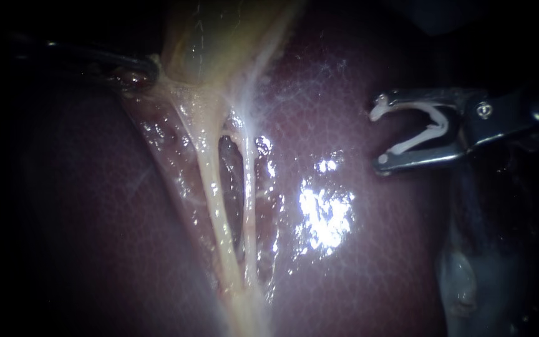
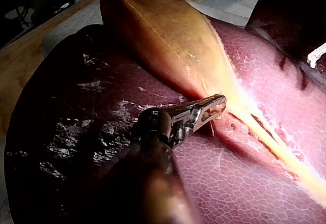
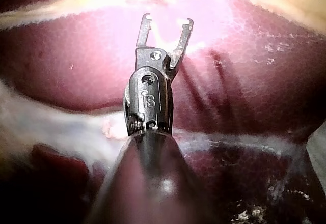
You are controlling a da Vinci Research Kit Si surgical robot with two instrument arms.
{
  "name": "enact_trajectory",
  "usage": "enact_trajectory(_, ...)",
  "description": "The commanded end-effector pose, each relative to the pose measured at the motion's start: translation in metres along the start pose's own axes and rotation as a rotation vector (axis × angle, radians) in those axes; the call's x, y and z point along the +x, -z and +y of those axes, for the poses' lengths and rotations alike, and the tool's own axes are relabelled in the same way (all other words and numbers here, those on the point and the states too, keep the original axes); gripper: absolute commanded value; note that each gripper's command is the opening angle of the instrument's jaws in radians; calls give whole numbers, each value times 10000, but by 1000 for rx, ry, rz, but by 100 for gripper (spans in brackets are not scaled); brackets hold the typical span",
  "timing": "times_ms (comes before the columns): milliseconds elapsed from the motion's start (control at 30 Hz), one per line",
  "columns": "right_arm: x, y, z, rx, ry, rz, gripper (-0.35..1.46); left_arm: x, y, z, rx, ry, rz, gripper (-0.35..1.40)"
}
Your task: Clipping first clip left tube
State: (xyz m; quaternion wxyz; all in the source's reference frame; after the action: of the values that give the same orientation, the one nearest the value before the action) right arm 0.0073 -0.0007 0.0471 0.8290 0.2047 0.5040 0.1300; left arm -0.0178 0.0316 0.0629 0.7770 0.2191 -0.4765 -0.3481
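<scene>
A wooden surface (image 2: 23, 71) shows past the liver (image 1: 357, 249), off to the side of the left instrument (image 2: 218, 105), whose claw is clamped on the neck of the gallbladder (image 2: 163, 35). The right instrument (image 1: 379, 135) holds a white clip (image 1: 428, 128) in its wide claw. The left tube (image 1: 214, 200) lies well ahead of that claw's tips, with bare liver between

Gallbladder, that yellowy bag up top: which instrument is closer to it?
Left. My left instrument grips the edge of the gallbladder; my right instrument, holding a clip, hangs off to the side over the liver, apart from it.
</scene>
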Motion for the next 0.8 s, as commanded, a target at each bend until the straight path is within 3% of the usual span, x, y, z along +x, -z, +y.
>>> enact_trajectory(33,-1,-4,-1,3,-5,1,50,0,0,0,0,0,0,-35)
enact_trajectory(800,-28,-111,-36,103,-101,24,50,0,0,0,3,0,1,-35)
